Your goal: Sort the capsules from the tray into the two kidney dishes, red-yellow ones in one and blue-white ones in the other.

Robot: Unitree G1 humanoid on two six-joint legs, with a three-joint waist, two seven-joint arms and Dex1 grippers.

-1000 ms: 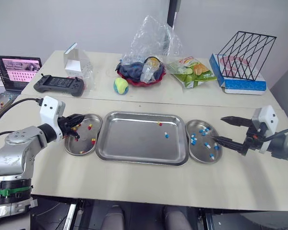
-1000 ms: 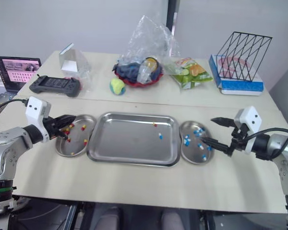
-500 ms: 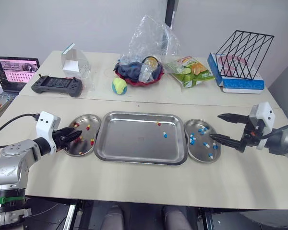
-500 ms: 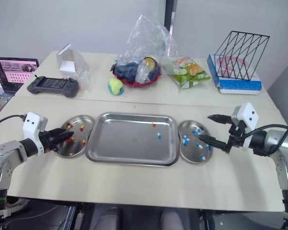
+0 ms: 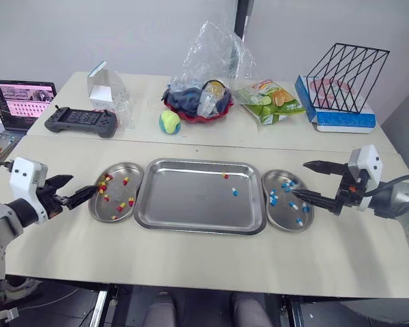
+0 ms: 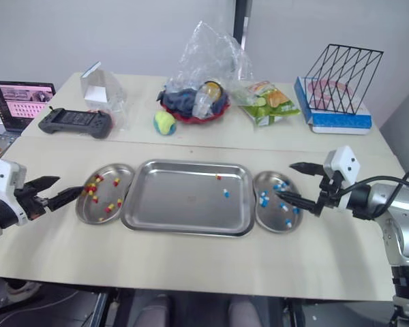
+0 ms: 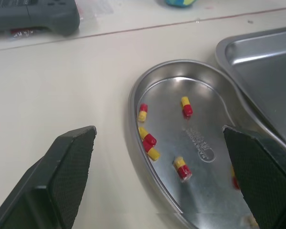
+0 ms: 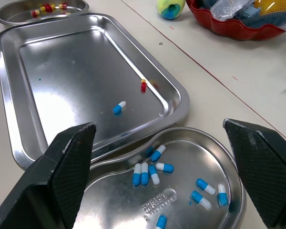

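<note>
Well, we saw the tray [image 5: 184,208] in the middle of the near table, the left dish [image 5: 114,193] just beside one end and the right dish [image 5: 286,219] just beside the other. Two capsules lay in the tray's right half: a red-yellow capsule [image 5: 225,176] near the far rim and a blue-white capsule [image 5: 236,192] a little nearer to us. The left dish held a scatter of red-yellow capsules [image 7: 148,141], and the right dish held blue-white capsules [image 8: 144,173].

On the far table stood a controller [image 5: 82,121], a ball [image 5: 170,122], a red bowl [image 5: 198,109] under a clear bag [image 5: 215,58], a snack bag [image 5: 269,101] and a wire rack [image 5: 344,75] against a blue box [image 5: 341,119]. Each dish lay between its gripper and the tray.

The left gripper [image 5: 84,184] came in low from the table's left edge and pointed at the left dish. Its fingers [image 7: 69,176] were spread wide and held nothing, the nearer tip at the dish's outer rim. The right gripper [image 5: 298,178] reached in from the right, level with the table. It also gaped wide and empty, its nearer finger over the right dish and its farther one just past the dish's far edge.
</note>
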